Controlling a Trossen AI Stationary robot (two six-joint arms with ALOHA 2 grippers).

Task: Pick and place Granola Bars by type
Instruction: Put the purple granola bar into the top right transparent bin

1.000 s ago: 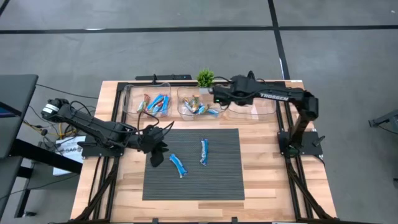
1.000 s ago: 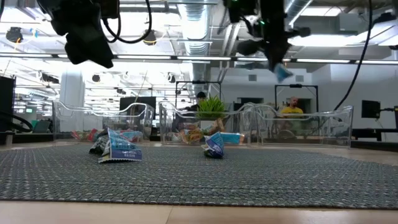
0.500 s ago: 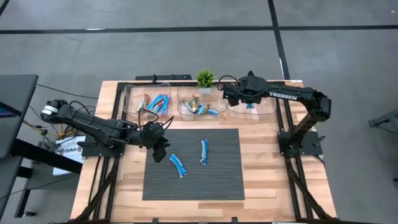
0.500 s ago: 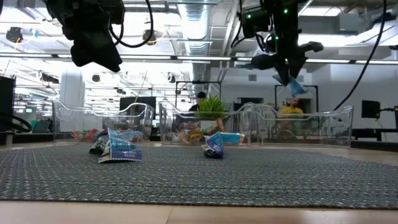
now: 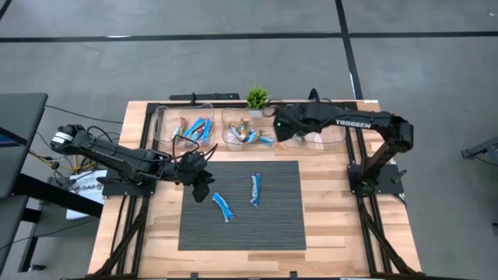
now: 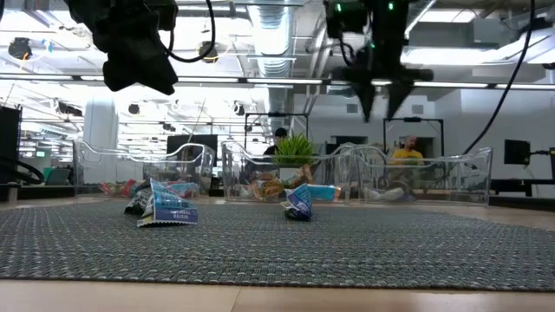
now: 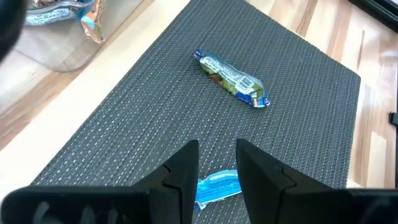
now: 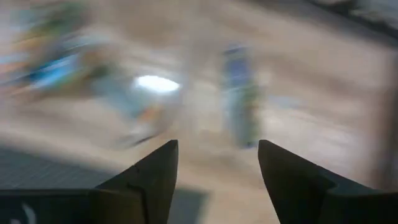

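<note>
Two blue Granola Bars point(image 5: 222, 206) point(image 5: 254, 190) lie flat on the dark mat point(image 5: 272, 225). My left gripper point(image 5: 204, 189) hovers above the mat's left part, open, and the nearer bar point(image 7: 214, 186) shows below its fingers. My right gripper point(image 6: 379, 95) hangs open, fingers pointing down, above the left end of the right-hand clear bin point(image 5: 334, 138). A blue bar point(image 5: 317, 143) lies in that bin. The left bin point(image 5: 163, 128) and the middle bin point(image 5: 229, 124) hold more bars.
A small green potted plant point(image 5: 257, 97) stands behind the bins at the table's far edge. The three clear bins stand in a row along the far side of the mat. People show in the room beyond the table point(image 6: 408, 152).
My right gripper has opened and let go of a blue bar, which has dropped into the right-hand bin. The gripper came down a little and turned slightly. My left gripper has moved slightly toward the right over the mat.
</note>
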